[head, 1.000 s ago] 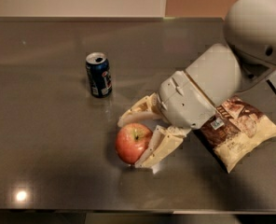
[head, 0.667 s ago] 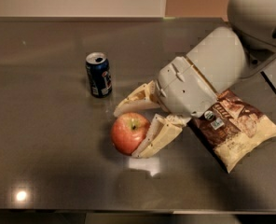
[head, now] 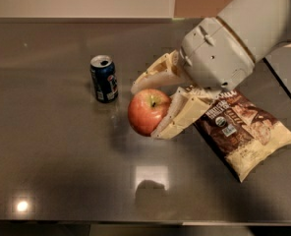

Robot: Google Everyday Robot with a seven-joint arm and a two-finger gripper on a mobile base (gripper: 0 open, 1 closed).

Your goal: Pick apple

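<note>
Apple (head: 144,110) clamped between two cream fingers (head: 158,72) of gripper (head: 146,111), stem up, yellowish patch around stem. One finger over apple's far side, other against its near right side. Shadow (head: 150,191) on table (head: 52,146) lies apart from fruit, toward camera. Blue soda can (head: 104,78) upright left of gripper, apart. Chip bag (head: 246,134) flat just right of gripper, partly under arm (head: 224,48).

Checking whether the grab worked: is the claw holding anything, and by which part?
The claw holds the apple by its sides: one finger on its upper edge, the other against its lower right side.
</note>
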